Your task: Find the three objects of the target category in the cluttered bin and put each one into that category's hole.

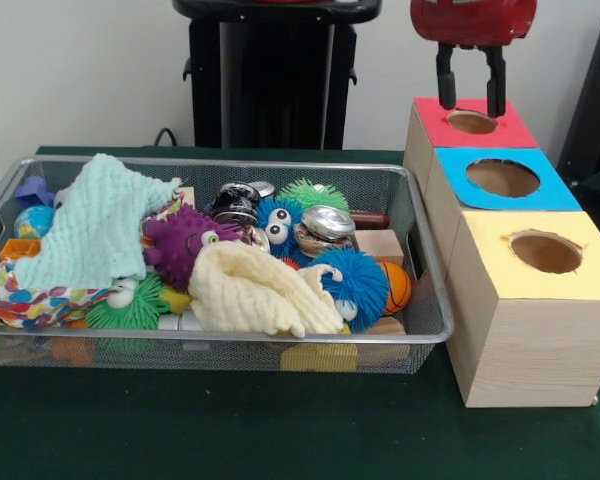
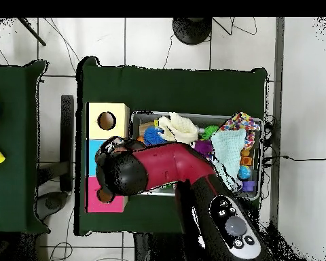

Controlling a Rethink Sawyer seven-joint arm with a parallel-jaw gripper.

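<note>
Hangs straight above the red box's hole (image 1: 471, 121), gripper (image 1: 471, 95) parted and holding nothing, with the bin (image 1: 40, 165) of furry toys, cloths and tins well off to the side, so next a swing across to the clutter.

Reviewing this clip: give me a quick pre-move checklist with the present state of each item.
1. Gripper above the red box hole: ok, it hangs over it in the front view.
2. Gripper empty: ok, fingers apart, nothing between them.
3. Red hole unobstructed: ok.
4. Blue box and yellow box holes unobstructed: ok.
5. Wire bin contents fully visible: not ok, the mint cloth and cream cloth cover items.
6. Number already sorted: cannot tell.
</note>
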